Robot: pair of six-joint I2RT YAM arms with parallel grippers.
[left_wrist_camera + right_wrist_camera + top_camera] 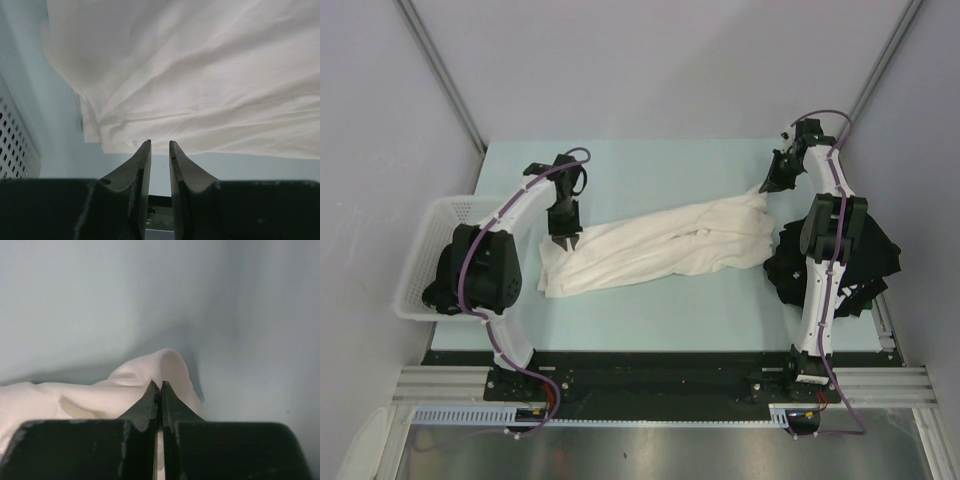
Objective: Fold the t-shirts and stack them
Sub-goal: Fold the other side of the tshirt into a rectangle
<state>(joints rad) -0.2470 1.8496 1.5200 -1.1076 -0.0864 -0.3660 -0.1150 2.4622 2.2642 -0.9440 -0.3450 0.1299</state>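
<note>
While the right gripper (160,385) has its two fingers pressed tight together on a fold of the cream-white t-shirt (75,400), the left gripper (160,144) stands with a narrow gap between its fingers (140,170), and the pale table (160,175) shows through that gap. In the right wrist view the pinched fold bulges up just beyond the fingertips and to either side of them, and the rest of the cloth trails away to their left. From above, the cream-white t-shirt (660,245) is drawn to a point at the tips of the right gripper (761,190). From there it runs as a long rumpled band across the table (650,310) to the left gripper (563,240). In the left wrist view the shirt (200,75) fills everything ahead of the fingertips, its near edge lying just behind them. Whether the tips touch that edge is hard to tell from this angle, though they do not appear to be gripping it. To the left of those fingers stands the perforated wall of the white mesh basket (12,145) (425,240), which from above sits at the table's left edge beside the left arm. The black t-shirts (870,255) lie in a heap nearer the arm's base than the right fingers and well apart from them, their edge meeting the cream shirt's right end.
</note>
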